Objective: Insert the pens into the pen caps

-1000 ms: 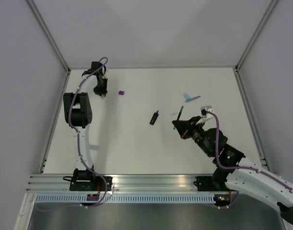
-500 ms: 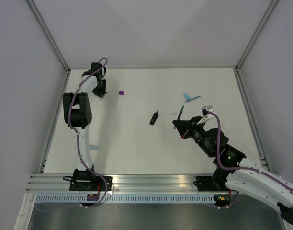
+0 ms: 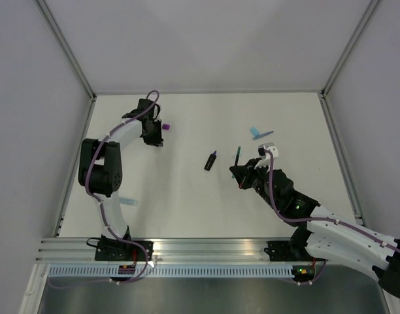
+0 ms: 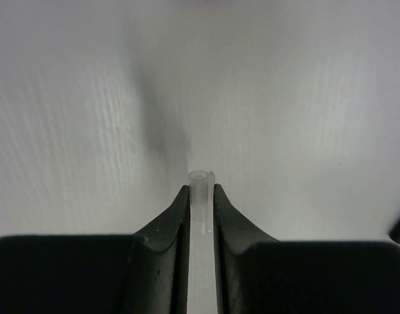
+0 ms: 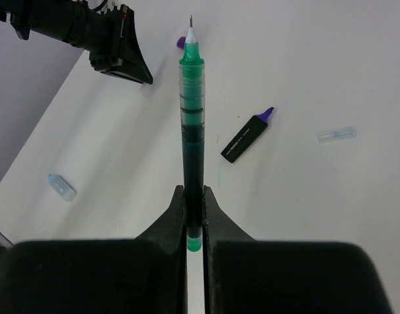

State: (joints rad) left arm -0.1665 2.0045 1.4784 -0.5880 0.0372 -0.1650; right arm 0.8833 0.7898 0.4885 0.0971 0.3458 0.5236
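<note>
My left gripper (image 3: 155, 137) is shut on a small clear cap (image 4: 200, 190), its open end sticking out past the fingertips. It hovers at the far left, just left of the purple cap (image 3: 166, 127). My right gripper (image 3: 238, 171) is shut on the thin dark-green pen (image 5: 192, 124), gripped near its tail with the tip pointing away. The black marker with a purple end (image 3: 211, 160) lies on the table between the arms. The light-blue highlighter (image 3: 255, 132) and the thin blue pen (image 3: 265, 135) lie together at the far right.
A light-blue cap (image 3: 127, 201) lies near the left arm's base. A small pale-blue clear cap (image 5: 335, 134) lies right of the marker in the right wrist view. White walls and metal rails (image 3: 76, 163) border the table.
My left gripper has swung right and nearer, ending next to the purple cap. My right gripper has shifted slightly left and lower with the green pen still in it.
</note>
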